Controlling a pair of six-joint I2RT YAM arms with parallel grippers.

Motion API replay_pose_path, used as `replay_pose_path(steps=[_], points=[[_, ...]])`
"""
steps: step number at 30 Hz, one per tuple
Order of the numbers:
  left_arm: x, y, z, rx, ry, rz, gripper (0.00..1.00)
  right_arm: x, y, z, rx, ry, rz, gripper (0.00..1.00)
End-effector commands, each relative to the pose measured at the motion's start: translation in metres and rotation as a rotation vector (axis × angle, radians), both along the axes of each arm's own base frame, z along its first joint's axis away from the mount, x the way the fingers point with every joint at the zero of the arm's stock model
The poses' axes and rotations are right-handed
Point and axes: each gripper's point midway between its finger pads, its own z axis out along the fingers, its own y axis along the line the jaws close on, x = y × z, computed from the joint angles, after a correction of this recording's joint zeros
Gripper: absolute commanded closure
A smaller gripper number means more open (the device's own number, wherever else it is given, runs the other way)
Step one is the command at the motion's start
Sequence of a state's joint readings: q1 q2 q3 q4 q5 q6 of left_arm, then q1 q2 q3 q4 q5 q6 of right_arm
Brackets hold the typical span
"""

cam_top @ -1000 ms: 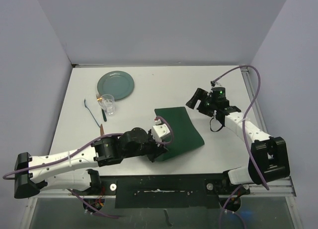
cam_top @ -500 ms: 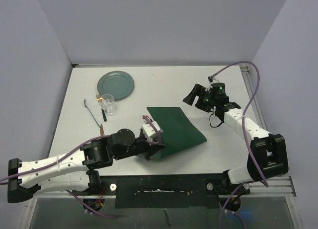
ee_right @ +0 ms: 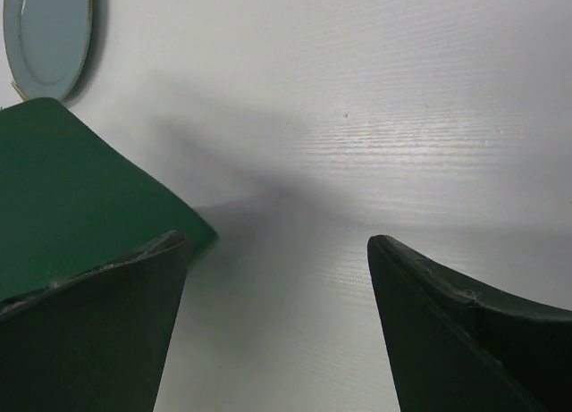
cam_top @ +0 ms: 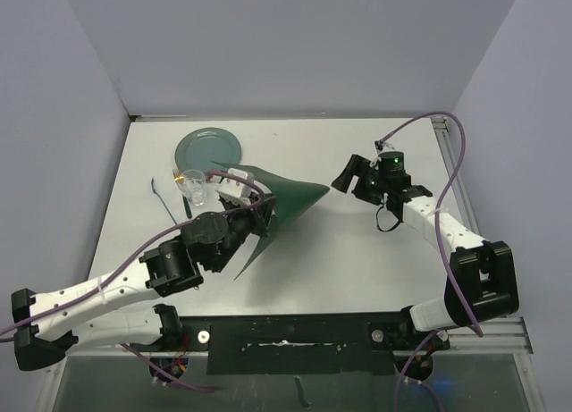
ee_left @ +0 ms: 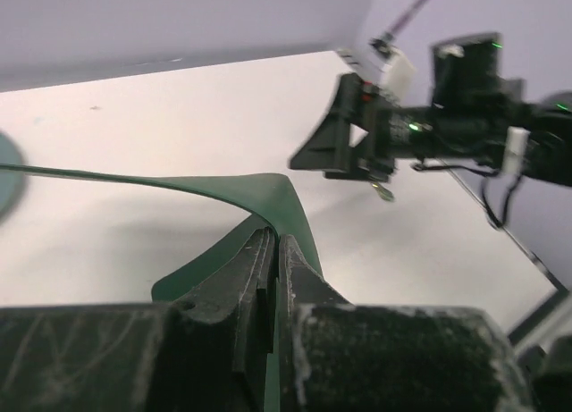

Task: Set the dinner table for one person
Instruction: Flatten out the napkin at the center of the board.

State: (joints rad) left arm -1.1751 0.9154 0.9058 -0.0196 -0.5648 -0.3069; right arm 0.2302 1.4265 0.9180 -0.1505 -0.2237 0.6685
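The dinner table (cam_top: 322,144) is a wide white top. My left gripper (cam_top: 261,218) is shut on the edge of a dark green placemat (cam_top: 288,196), which is lifted off the table and curls into a pointed fold toward the right. In the left wrist view the jaws (ee_left: 273,239) are pressed together with the placemat (ee_left: 241,190) sandwiched between them. My right gripper (cam_top: 345,174) hovers open right of the mat's tip, nothing between its fingers (ee_right: 277,242); the placemat (ee_right: 63,189) shows at its left.
A teal plate (cam_top: 208,149) lies at the far left, also seen as the plate (ee_right: 45,32) in the right wrist view. A clear glass (cam_top: 193,188) stands just in front of it, close to my left wrist. A blue utensil (cam_top: 161,196) lies left of the glass.
My left gripper has raised the placemat off the table and swung it back and to the left, toward the glass and plate. The mat went from flat to hanging folded. The right gripper barely moved.
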Motion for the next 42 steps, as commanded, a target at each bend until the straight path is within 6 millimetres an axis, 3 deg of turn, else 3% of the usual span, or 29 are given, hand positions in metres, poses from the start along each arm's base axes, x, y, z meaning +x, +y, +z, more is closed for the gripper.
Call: replay_pose_path(steps=[1,7,13,19,22,29,35,38,42], points=[[0.033,0.030,0.027,-0.083,0.029,0.299,1.00,0.003,-0.010,0.024,-0.037,-0.078,-0.026,0.18],[0.057,0.018,0.042,0.007,0.021,0.405,1.00,-0.001,-0.008,0.028,-0.031,-0.081,-0.011,0.18],[0.087,-0.025,0.043,0.070,0.014,0.424,1.00,-0.014,0.010,0.030,0.065,-0.083,0.063,0.18],[0.127,-0.061,0.048,0.122,-0.001,0.473,1.00,-0.023,0.003,0.034,0.044,-0.095,0.053,0.18],[0.145,-0.071,0.061,0.105,-0.035,0.495,1.00,-0.026,-0.008,0.037,0.005,-0.104,0.019,0.18],[0.181,-0.073,0.109,0.072,-0.112,0.610,1.00,-0.032,-0.020,0.053,-0.029,-0.140,-0.029,0.18],[0.213,-0.078,0.154,-0.095,-0.090,0.510,1.00,-0.035,-0.026,0.055,-0.042,-0.142,-0.050,0.17],[0.220,-0.078,0.149,-0.135,-0.044,0.456,1.00,-0.037,-0.027,0.052,-0.043,-0.135,-0.048,0.17],[0.214,-0.066,0.110,-0.091,0.010,0.491,1.00,-0.039,-0.025,0.052,-0.029,-0.134,-0.042,0.18]])
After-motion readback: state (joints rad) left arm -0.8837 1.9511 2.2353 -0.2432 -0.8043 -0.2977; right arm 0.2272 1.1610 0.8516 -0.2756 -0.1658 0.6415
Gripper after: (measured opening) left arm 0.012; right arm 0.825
